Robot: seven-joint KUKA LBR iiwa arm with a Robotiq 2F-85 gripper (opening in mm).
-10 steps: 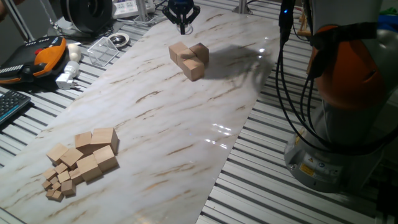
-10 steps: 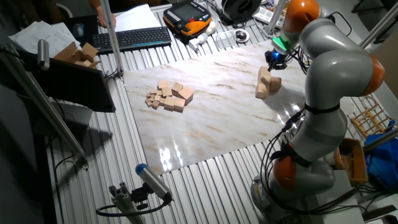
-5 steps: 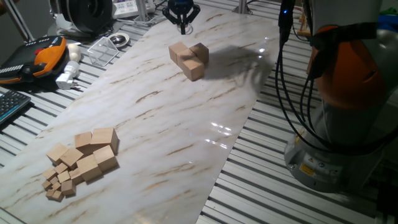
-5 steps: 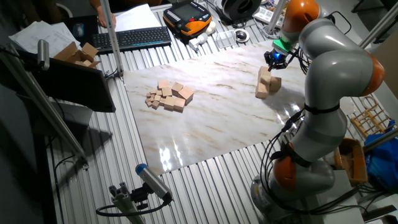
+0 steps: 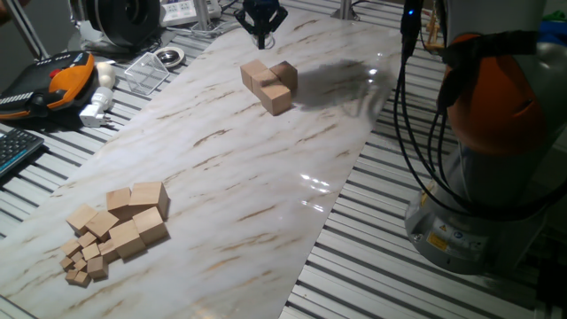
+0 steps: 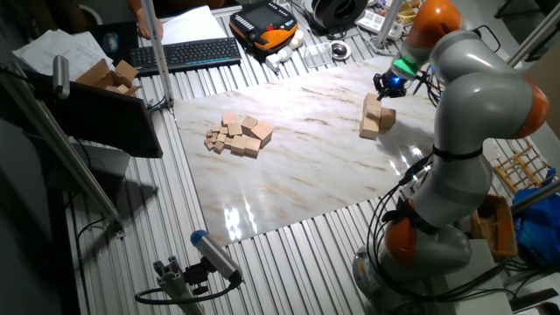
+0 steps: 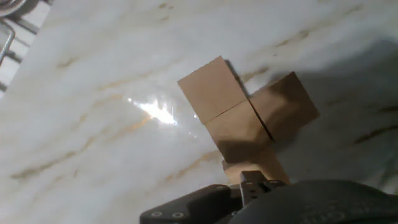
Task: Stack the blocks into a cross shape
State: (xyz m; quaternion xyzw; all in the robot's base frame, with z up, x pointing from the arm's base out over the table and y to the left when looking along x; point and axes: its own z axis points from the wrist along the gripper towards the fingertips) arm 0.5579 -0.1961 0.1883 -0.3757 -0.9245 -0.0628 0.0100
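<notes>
Several blocks (image 5: 269, 82) — just below claw (image 5: 260, 35)

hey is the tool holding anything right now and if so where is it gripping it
Nothing is held. The tool hangs above the cluster of blocks, apart from it, with nothing between its fingers.

Desk (image 5: 221, 168) w/ marble-look top. Orange-black pendant (image 5: 64, 75) at far left, keyboard (image 6: 185, 54) beside it, tiny wooden cubes (image 5: 81, 264) near front corner.
</notes>
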